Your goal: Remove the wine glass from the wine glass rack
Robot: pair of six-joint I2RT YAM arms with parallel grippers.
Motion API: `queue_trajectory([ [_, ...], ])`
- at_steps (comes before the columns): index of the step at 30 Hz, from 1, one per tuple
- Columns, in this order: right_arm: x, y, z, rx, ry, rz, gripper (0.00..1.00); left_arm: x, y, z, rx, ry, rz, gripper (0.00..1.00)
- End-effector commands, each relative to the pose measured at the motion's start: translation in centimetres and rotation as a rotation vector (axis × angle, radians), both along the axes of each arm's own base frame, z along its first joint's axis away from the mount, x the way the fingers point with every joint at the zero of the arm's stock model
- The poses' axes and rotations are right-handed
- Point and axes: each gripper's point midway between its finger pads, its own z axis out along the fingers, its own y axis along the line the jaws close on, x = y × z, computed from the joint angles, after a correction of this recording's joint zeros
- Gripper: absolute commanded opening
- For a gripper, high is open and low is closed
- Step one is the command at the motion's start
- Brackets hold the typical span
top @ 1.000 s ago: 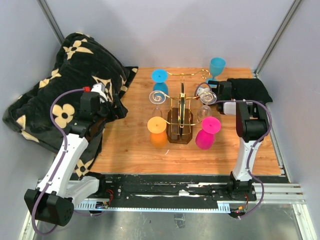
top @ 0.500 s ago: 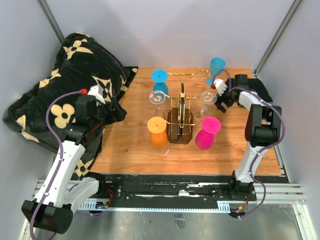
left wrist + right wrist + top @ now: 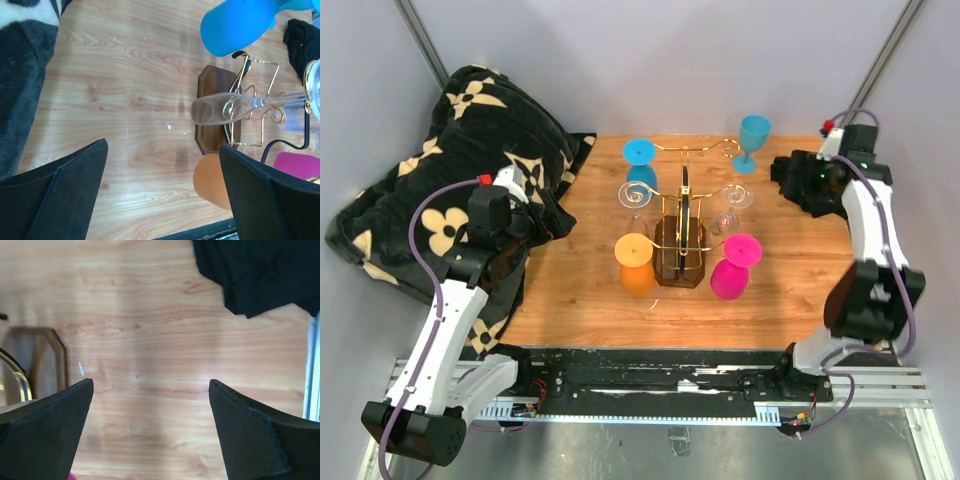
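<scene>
While gold wire wine glass rack on dark octagonal base (image 3: 680, 268) holds clear wine glass (image 3: 633, 193) at wooden table (image 3: 580, 290) centre, left gripper (image 3: 162, 145) spread at left edge, right gripper (image 3: 150, 382) spread near far-right corner; bare wood between.

We can read no text, label, brand or number anywhere; the blanket (image 3: 485, 110) left of the wine glass rack (image 3: 681, 232) bears only flower shapes.
</scene>
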Motion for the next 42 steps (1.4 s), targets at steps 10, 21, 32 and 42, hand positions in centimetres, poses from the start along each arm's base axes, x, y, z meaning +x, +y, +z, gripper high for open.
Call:
queue_trajectory([
  [10, -7.1, 8.8, 12.5, 0.794, -0.293, -0.085, 0.93, 0.2, 0.6, 1.7, 0.004, -0.016, 0.047, 1.0],
  [21, -8.4, 11.0, 14.0, 0.907, -0.282, 0.012, 0.49, 0.6, 0.3, 1.4, -0.014, -0.008, 0.047, 1.0],
  [32, -9.7, 13.1, 12.4, 0.877, -0.208, 0.07, 0.35, 0.5, 0.2, 1.5, -0.018, -0.014, 0.039, 1.0],
  [42, -9.7, 15.0, 10.7, 0.857, -0.142, 0.102, 0.33, 0.4, 0.0, 2.2, -0.03, -0.029, 0.03, 1.0],
])
